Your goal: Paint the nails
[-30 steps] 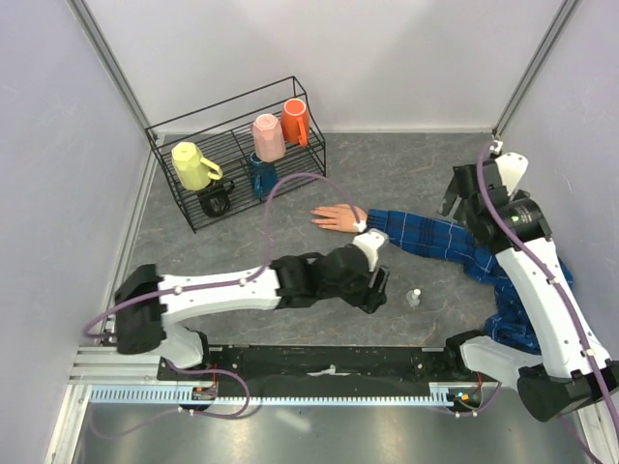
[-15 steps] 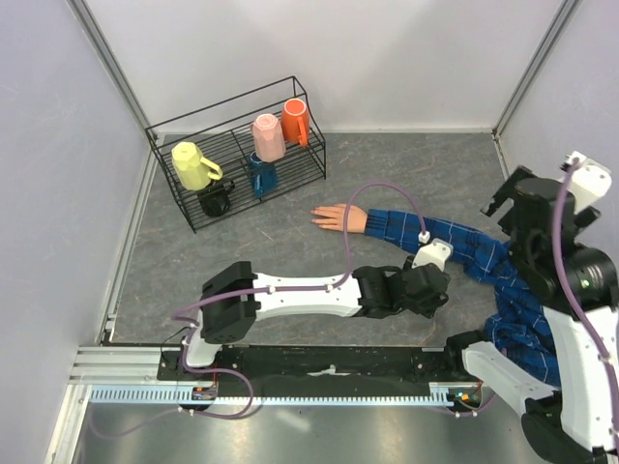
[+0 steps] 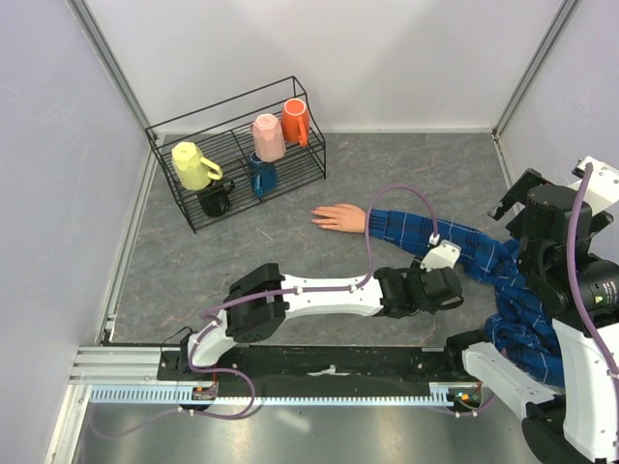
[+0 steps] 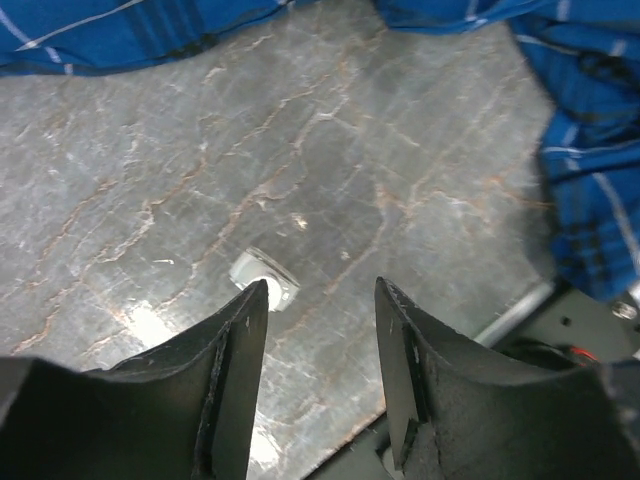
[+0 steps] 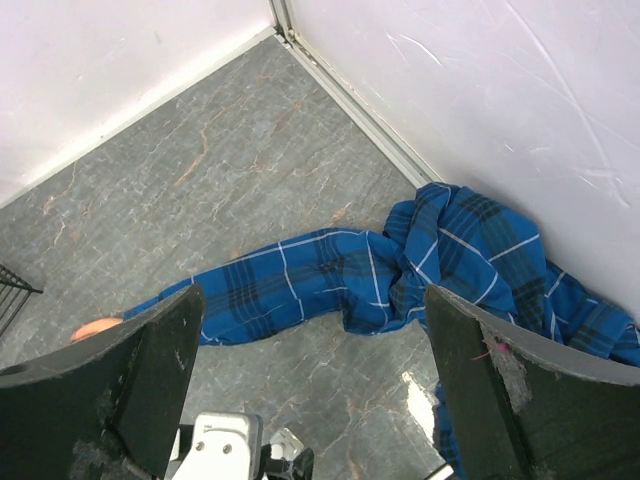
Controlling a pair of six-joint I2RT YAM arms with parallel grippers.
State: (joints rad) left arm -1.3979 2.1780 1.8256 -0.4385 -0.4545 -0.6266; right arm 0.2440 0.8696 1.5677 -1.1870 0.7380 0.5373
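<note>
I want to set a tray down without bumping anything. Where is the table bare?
Bare: the far stretch between mug rack, back wall and plaid sleeve; also between rack, fake hand and left arm. Crowded: near right, around left gripper and bottle.

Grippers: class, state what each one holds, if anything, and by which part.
Nothing is held. The left gripper is open above the bottle; the right gripper is open over the sleeve.
</note>
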